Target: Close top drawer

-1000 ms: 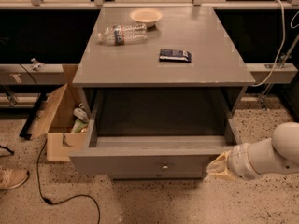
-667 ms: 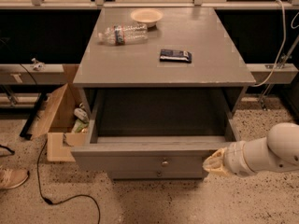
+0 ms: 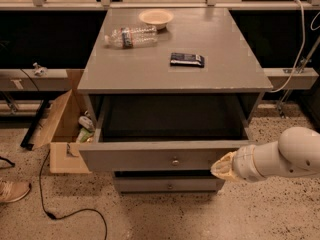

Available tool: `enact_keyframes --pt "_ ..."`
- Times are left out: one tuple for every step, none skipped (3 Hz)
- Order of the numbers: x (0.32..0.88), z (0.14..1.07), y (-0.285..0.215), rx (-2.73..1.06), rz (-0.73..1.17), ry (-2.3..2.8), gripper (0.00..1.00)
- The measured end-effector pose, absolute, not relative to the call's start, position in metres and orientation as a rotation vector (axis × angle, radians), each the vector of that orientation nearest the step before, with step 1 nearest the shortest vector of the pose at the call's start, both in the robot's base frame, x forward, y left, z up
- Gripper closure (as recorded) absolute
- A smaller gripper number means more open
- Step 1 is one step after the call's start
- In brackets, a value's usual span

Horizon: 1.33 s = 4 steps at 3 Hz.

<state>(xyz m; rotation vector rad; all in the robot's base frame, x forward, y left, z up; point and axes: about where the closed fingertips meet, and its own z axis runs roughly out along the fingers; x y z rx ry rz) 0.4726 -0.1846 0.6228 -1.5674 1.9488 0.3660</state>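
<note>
Nothing legible shows: the label on the bottle (image 3: 131, 36) and the dark packet (image 3: 187, 59) on the table (image 3: 225, 44) cannot be read. The end effector (image 3: 222, 168) sits at the right end of the top drawer (image 3: 150, 156) front.

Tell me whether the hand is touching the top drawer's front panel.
Yes. In the camera view the hand overlaps the right end of the front panel of the open top drawer, and the panel moves along with the hand.
</note>
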Motion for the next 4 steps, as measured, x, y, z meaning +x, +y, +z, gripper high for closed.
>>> enact_keyframes --pt "0.489 0.618 -0.183 -1.590 0.366 1.878 1.00" --pt "0.506 0.616 -0.184 -1.614 0.357 1.802 1.00" --pt "0.527 0.617 -0.185 -1.636 0.331 1.712 1.00" --pt "0.552 0.620 -0.184 -1.634 0.295 1.637 1.00"
